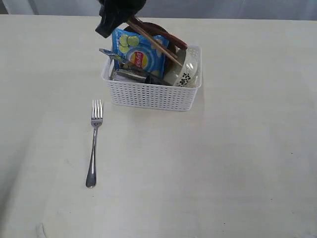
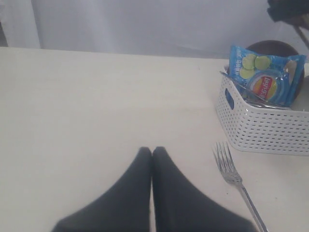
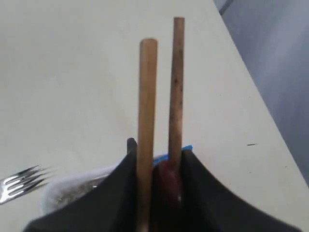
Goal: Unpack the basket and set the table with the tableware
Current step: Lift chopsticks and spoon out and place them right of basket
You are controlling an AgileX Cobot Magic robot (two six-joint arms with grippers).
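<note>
"Over the back of the basket (image 1: pixel 153 94), what have your right jaws got?"

"They're clenched on the wooden chopsticks (image 1: pixel 154 43), near their upper ends. The pair slants down from my grip across the basket toward the pale bowl (image 1: pixel 189 69), which sits tipped on its side at the right end. I can't tell whether the tips touch anything."

"And the left jaws?"

"Pressed together with nothing between them, over the counter (image 1: pixel 237 163), out from the basket's left end."

"What else is in the basket?"

"A blue chip bag (image 1: pixel 140 54) stands upright at the left end, with a brown plate (image 2: pixel 270 47) on edge behind it. Some steel pieces lie low in front of the bag, and I can't sort them out."

"Anything laid out?"

"The fork (image 1: pixel 94 144) lies flat on the counter in front of the basket's left corner, tines toward the basket and apart from it."
</note>
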